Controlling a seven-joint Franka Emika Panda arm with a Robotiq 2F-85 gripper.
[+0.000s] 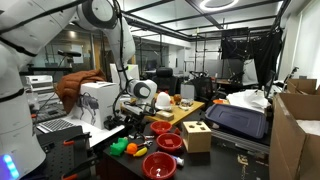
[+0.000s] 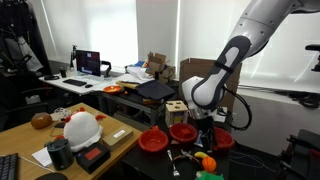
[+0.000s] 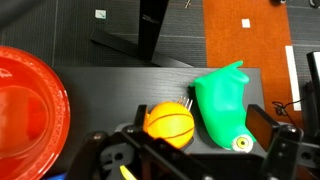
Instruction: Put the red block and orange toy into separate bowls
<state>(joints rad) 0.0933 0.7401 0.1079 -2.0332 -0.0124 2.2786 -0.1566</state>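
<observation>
My pincer (image 3: 190, 150) hangs low over the dark table (image 3: 110, 85) with its jaws spread wide, gripping nothing. In the wrist view the orange toy (image 3: 168, 122) lies on the table between my two fingers, nearer the left-hand finger (image 3: 110, 155) of that picture, and I cannot tell whether either finger touches it. Just beside the orange toy, and touching it or nearly so, lies a green toy (image 3: 222, 100), tilted, with a small yellow piece (image 3: 240, 143) at its lower end, close to my other finger. A red bowl (image 3: 30, 110) fills the left edge of the wrist view, standing apart from the orange toy with bare table between them. In an exterior view my pincer (image 1: 135, 122) points down above the orange toy (image 1: 132, 149), which sits near the table's front edge, outside the bowls, and three red bowls (image 1: 170, 142) are clustered just beside it, with a tan wooden box (image 1: 196, 135) next to them. In an exterior view from the opposite side my pincer (image 2: 205, 140) hangs among the red bowls, and the orange toy (image 2: 207, 161) lies just below it on the table, with the wooden box (image 2: 176, 108) behind.
</observation>
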